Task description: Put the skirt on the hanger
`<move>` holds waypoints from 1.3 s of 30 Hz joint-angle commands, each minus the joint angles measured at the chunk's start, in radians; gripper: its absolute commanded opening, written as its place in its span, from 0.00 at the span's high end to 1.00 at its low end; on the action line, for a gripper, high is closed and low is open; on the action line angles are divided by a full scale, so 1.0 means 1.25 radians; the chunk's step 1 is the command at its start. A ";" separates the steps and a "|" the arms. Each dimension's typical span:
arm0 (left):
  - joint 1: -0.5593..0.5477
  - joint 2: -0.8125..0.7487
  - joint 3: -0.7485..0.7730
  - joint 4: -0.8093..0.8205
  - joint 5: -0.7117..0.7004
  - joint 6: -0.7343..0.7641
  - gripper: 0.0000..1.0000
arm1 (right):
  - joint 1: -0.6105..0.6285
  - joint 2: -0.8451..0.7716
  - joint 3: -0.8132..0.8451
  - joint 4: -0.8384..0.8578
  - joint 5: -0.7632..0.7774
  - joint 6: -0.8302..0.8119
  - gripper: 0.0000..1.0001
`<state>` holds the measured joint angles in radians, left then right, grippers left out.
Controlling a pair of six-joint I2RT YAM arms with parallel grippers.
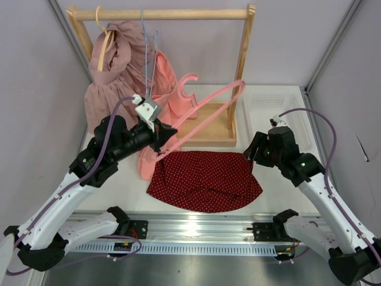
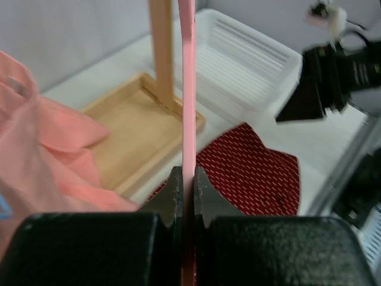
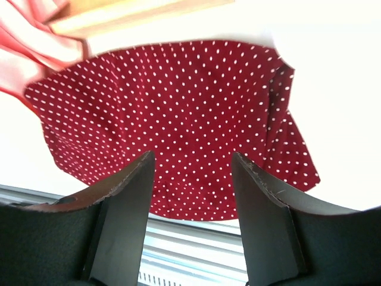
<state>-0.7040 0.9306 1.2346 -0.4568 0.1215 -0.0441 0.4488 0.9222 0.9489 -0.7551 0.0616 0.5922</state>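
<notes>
White table (image 1: 131, 187): skirt (image 1: 205, 179) lying flat, hanger (image 1: 208, 107) held above.
Left gripper (image 1: 159, 134) clamps the hanger; right gripper (image 1: 250, 152), jaws apart, should pinch the skirt's straight edge only, then lift gently.

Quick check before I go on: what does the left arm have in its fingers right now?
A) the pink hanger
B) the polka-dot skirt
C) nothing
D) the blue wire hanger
A: the left fingers are shut on the slim pink bar of the hanger, while the skirt lies spread out, in neither grip.
</notes>
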 commanded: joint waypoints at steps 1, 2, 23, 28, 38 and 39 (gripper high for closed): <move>-0.004 -0.030 -0.106 0.054 0.198 -0.093 1.00 | -0.009 -0.057 0.084 -0.045 0.048 -0.015 0.41; -0.005 -0.034 -0.125 0.073 0.225 -0.106 1.00 | -0.011 -0.071 0.094 -0.054 0.053 -0.014 0.41; -0.133 0.078 -0.492 0.361 0.366 -0.303 1.00 | 0.051 -0.156 -0.063 -0.122 0.042 0.068 0.50; -0.133 0.118 -0.535 0.439 0.350 -0.318 1.00 | 0.123 -0.179 -0.160 -0.081 0.075 0.159 0.50; -0.131 0.155 -0.578 0.482 0.301 -0.319 1.00 | 0.274 -0.156 -0.296 -0.021 0.143 0.280 0.50; -0.130 0.154 -0.589 0.483 0.296 -0.319 1.00 | 0.278 -0.156 -0.304 -0.012 0.148 0.292 0.50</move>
<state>-0.8658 1.1263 0.5198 0.0807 0.5262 -0.4385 0.7723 0.7242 0.5953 -0.8318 0.1886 0.8764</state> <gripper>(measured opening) 0.049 0.497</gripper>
